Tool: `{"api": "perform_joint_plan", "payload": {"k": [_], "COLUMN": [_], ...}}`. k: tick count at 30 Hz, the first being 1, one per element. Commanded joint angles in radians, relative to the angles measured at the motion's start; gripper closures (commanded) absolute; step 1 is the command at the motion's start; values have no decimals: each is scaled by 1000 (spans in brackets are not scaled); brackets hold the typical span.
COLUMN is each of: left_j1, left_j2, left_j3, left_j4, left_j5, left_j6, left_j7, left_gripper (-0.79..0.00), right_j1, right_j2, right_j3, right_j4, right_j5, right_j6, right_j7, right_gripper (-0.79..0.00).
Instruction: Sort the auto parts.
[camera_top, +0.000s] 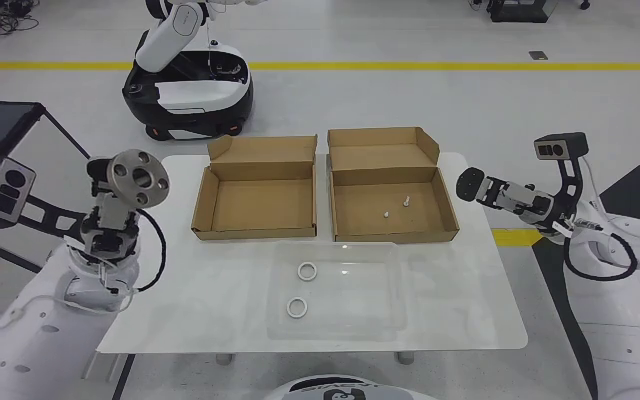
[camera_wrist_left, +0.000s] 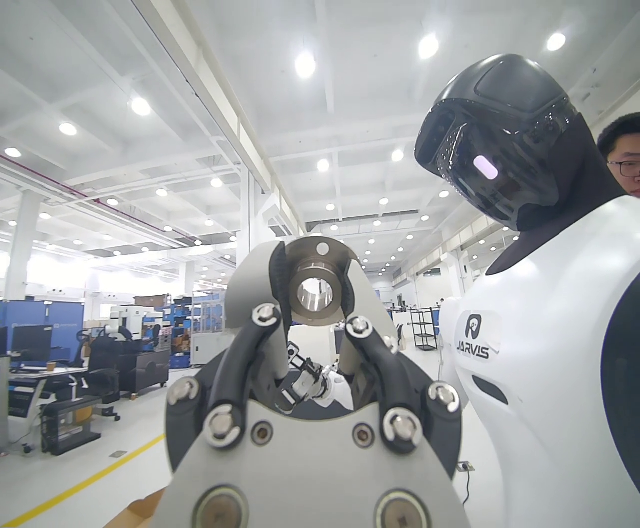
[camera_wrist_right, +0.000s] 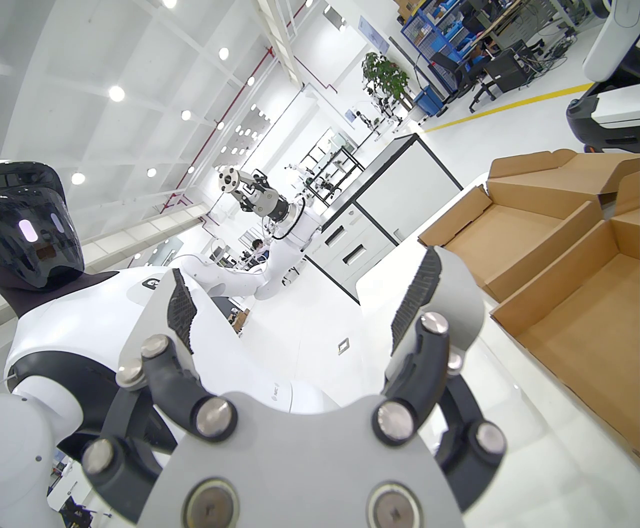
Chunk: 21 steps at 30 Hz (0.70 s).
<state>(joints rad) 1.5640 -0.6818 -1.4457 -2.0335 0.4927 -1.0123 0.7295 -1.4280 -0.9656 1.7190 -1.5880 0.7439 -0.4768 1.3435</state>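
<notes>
Table (camera_top: 470, 320) carries open left box (camera_top: 255, 205) and right box (camera_top: 360, 215) at 12 o'clock, clear tray (camera_top: 370, 300) at 6. Left gripper (camera_top: 125, 195) at 9, off the table edge, clamps flange (camera_top: 138, 178). Right gripper (camera_top: 468, 185) at 3, fingers apart. Two rings (camera_top: 308, 271) in tray; two small white parts (camera_top: 407, 200) in right box.

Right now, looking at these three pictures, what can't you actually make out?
Two small white parts in the right cardboard box: too small in the top view to identify.
Flanged metal part: in the left wrist view the left gripper covers its sides, and its flange faces away.
Clear tray: see-through, so its rim is faint in the top view.
Right cardboard box's floor: cut off by the right wrist view's edge.
</notes>
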Motion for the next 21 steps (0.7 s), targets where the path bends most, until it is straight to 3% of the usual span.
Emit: {"api": "perform_joint_plan", "payload": {"k": [1,21], "left_j1": [-6,2], "left_j2": [-2,-25], "left_j3": [1,-37], "left_j4": [-2,30], "left_j5": [-1,70], "left_j6": [0,0], "left_j7": [-15,-141], "left_gripper": [0,0], "right_j1": [0,0], "right_j2": [0,0], "right_j3": [0,0], "right_j4": [0,0], "right_j5": [0,0], "right_j6": [0,0], "right_j7": [0,0], "right_gripper": [-785,-785]}}
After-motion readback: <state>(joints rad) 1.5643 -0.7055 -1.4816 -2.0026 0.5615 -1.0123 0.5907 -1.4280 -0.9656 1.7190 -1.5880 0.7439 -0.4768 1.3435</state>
